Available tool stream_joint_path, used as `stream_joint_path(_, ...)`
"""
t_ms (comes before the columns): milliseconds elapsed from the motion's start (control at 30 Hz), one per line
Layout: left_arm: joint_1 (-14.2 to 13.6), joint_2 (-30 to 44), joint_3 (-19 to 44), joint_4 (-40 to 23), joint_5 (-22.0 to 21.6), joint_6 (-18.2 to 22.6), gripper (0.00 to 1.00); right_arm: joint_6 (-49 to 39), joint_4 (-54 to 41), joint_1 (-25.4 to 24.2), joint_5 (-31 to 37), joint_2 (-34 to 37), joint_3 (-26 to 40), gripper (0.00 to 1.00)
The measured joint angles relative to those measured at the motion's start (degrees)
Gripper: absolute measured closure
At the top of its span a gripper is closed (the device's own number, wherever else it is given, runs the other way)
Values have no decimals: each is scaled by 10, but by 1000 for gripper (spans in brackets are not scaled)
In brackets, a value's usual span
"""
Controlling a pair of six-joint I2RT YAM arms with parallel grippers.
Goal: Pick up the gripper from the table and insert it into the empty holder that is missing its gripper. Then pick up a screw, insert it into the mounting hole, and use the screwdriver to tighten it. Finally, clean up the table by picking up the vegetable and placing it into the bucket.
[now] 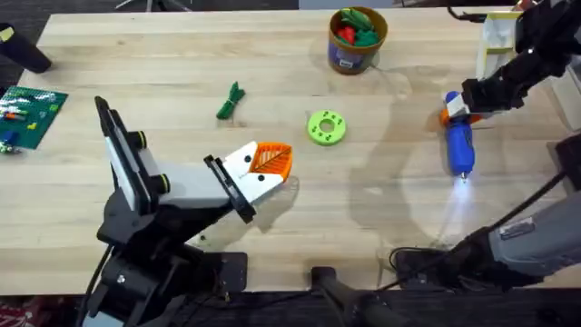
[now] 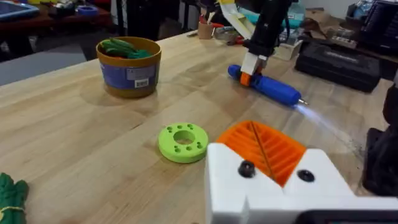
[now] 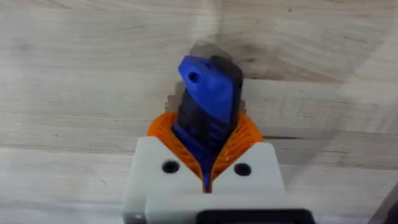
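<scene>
**Screwdriver Held at the Table: Handling of the Step**

The right gripper (image 1: 451,111) was clamped on the rear end of the screwdriver (image 1: 459,145), the orange pads (image 3: 239,140) pressed on both sides of the blue body. The tool lay low on the table (image 1: 381,209), its lit tip pointing toward 6 o'clock in the overhead view. A firm, centred clamp was judged necessary so the tip would not swing. The left gripper (image 1: 272,163) was closed and empty, near table centre. The vegetable (image 1: 231,101) lay at its 10 o'clock, the bucket (image 1: 357,41) at 1 o'clock.
</scene>
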Motion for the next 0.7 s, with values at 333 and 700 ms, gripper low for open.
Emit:
stream_joint_path(333, 0, 0, 0, 0, 0, 0, 985, 0, -63, 0, -1, 0, 51, 970)
stream_joint_path(700, 0, 0, 0, 0, 0, 0, 984, 22, -158, 0, -29, -20, 232, 970)
